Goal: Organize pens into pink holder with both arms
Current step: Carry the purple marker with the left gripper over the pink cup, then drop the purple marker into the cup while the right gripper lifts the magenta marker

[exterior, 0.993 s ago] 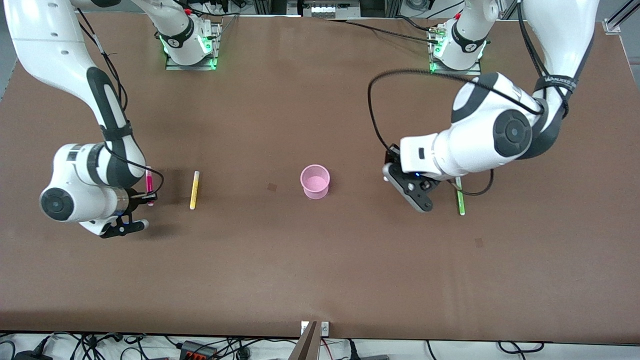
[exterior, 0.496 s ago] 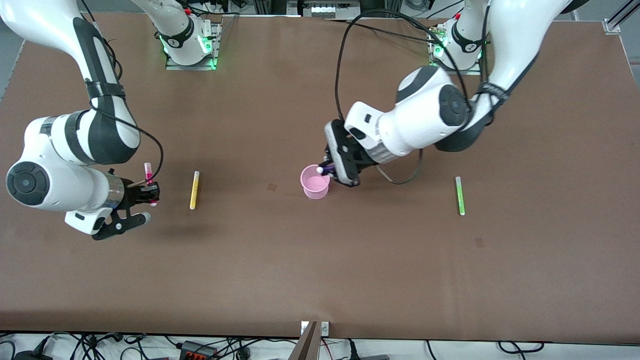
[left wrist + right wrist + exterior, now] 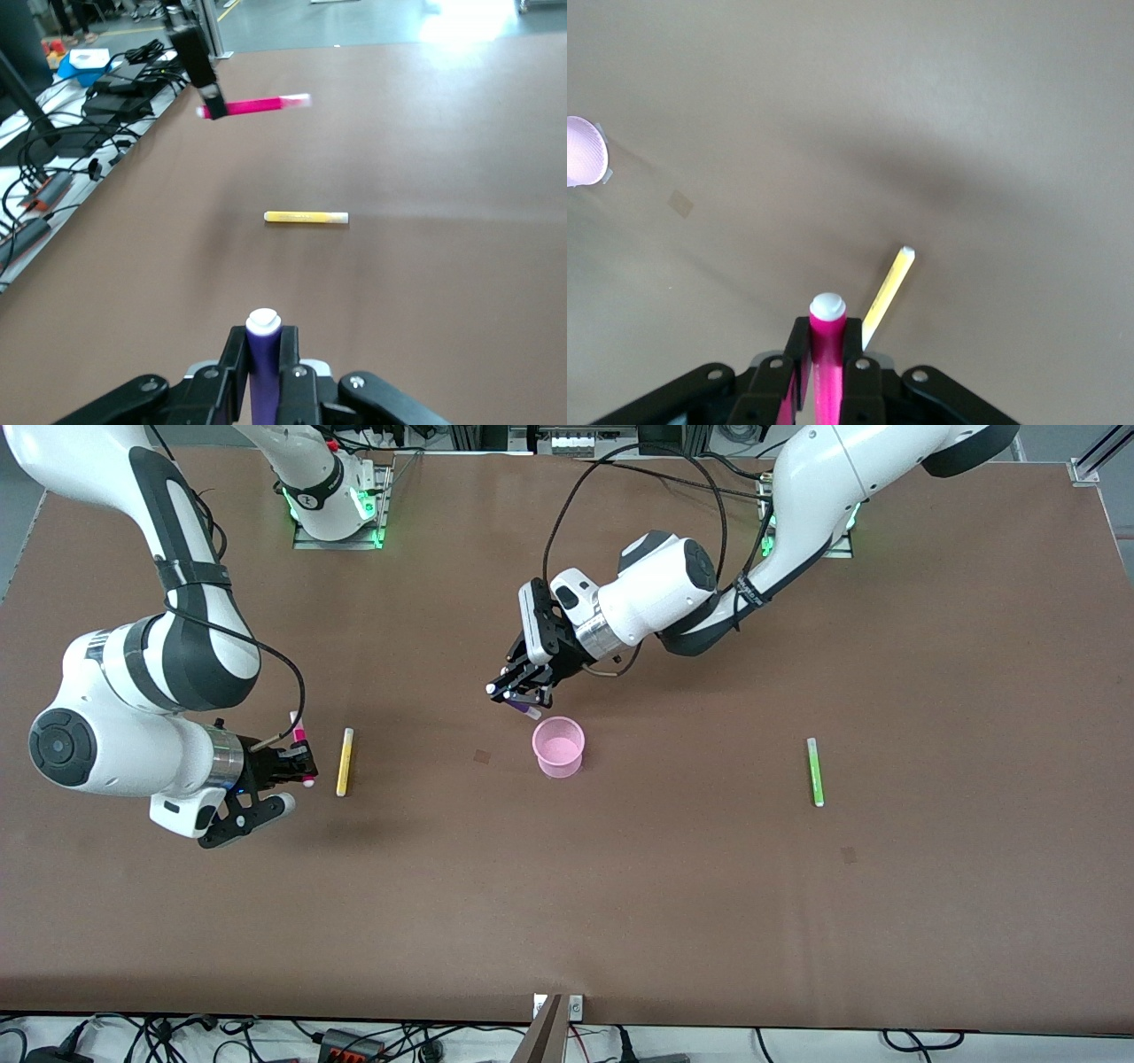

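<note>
1. tipping the purple pen (image 3: 523,708) upright over the pink holder (image 3: 558,747) looks like the left gripper (image 3: 516,691)'s job; it clamps the pen well above the table, off to the side of the holder.
2. the right gripper (image 3: 297,766) grips the magenta pen (image 3: 299,737) above the table beside the yellow pen (image 3: 344,761).
3. the translucent holder sits mid-table, empty; the green pen (image 3: 813,771) lies toward the left arm's end.

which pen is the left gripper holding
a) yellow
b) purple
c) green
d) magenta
b: the left gripper is shut on the purple pen well above the table, off to the side of the pink holder, while the yellow pen and green pen lie on the table and the right gripper grips the magenta pen.
</note>
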You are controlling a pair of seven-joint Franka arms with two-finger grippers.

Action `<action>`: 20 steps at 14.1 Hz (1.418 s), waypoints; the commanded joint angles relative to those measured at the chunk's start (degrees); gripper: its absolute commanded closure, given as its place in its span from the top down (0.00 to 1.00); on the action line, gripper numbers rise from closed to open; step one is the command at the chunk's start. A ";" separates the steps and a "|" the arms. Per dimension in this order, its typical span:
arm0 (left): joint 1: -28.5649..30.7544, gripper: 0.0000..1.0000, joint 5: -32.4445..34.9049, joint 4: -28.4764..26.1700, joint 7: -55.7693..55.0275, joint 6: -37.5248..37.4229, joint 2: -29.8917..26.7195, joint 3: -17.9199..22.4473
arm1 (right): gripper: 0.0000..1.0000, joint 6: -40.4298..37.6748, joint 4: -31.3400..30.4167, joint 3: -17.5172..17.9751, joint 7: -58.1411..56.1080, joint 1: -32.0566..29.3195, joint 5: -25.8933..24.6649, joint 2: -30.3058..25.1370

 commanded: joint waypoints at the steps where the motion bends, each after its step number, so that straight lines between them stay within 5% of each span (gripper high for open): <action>1: 1.77 0.00 0.21 0.28 8.28 1.20 2.48 -0.60 | 0.00 1.11 0.26 1.63 -5.57 -0.56 0.80 0.17; 17: 2.65 0.01 0.21 -0.51 17.35 1.03 4.95 2.20 | 0.00 3.40 -0.88 4.18 -12.36 0.49 0.80 1.92; 18: 2.56 0.18 0.21 -0.51 18.40 0.94 4.95 2.30 | 0.00 3.40 -0.79 4.10 -12.27 1.19 0.80 1.92; 19: 2.56 0.99 0.21 -0.51 19.97 0.85 4.95 2.38 | 0.00 3.48 -0.79 4.10 -12.10 1.37 0.89 1.92; 20: 2.74 1.00 0.21 -0.51 20.25 0.77 4.86 2.30 | 0.00 3.40 -0.36 4.18 -12.01 1.55 0.89 1.92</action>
